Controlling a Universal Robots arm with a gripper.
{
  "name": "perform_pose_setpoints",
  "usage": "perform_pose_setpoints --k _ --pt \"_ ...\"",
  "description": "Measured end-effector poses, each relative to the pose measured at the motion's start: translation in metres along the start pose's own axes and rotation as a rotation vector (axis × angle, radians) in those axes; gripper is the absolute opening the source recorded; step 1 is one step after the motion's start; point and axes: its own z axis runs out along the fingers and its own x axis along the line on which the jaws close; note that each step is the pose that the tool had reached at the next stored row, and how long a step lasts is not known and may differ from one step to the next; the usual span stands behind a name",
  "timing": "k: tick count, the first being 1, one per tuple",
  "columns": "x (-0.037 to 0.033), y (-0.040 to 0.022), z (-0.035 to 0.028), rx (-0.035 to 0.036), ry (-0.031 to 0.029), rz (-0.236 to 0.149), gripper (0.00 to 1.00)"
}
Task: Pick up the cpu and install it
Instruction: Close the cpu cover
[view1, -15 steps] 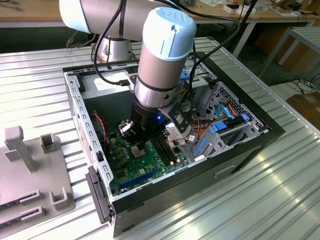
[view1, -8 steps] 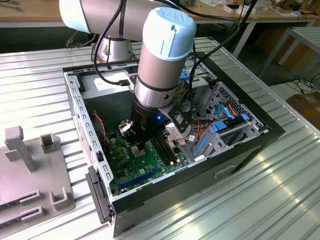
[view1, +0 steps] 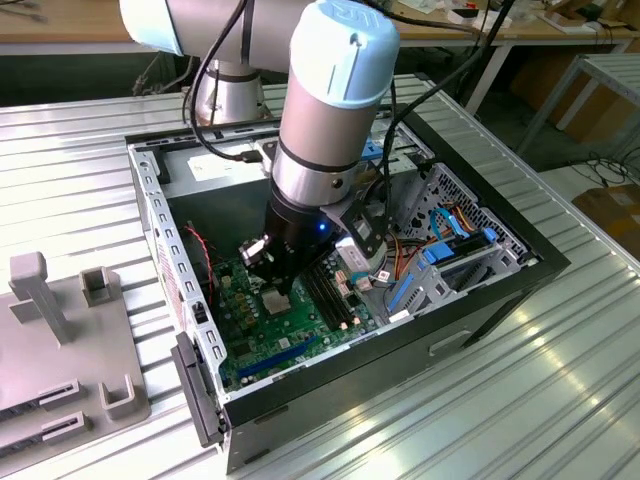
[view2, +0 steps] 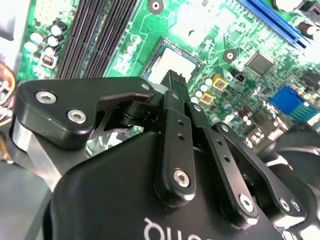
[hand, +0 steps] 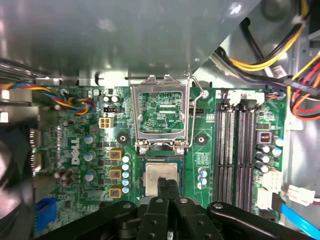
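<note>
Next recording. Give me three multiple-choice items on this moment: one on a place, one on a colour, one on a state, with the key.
1. Where does the small pale silvery square cpu lie?
A) on a wooden shelf
B) in the black square socket on the green circuit board
C) in a person's hand

2. What colour are the long memory slots beside that socket?
A) blue
B) white
C) black

3. How does the socket's metal hinged frame stand?
A) raised open
B) clamped over the cpu
C) taken off

Key:
1 B: the first wrist view shows it seated there, beneath the tool.
2 C: they run black along the board.
3 A: it stands up from the socket's edge, with the board showing through it.
</note>
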Motion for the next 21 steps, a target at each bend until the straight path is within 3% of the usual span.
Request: perform_pose_setpoints --k 1,3,6,14,21 --pt "0.0002 0.0007 -0.0072 0.0001 0.0000 0.000 0.11" --pt "0.0002 0.0022 -0.0121 -0.0002 -0.0002 -0.002 0.11" --pt "0.0002 0.0032 -0.0122 -0.0043 -0.0005 -0.018 0.11" --pt "0.0000 0.0034 -0.0113 -0.0006 -0.0038 -0.179 0.11" --pt "-0.0128 0.0102 -0.0118 -0.0005 -0.0039 -0.186 0.11"
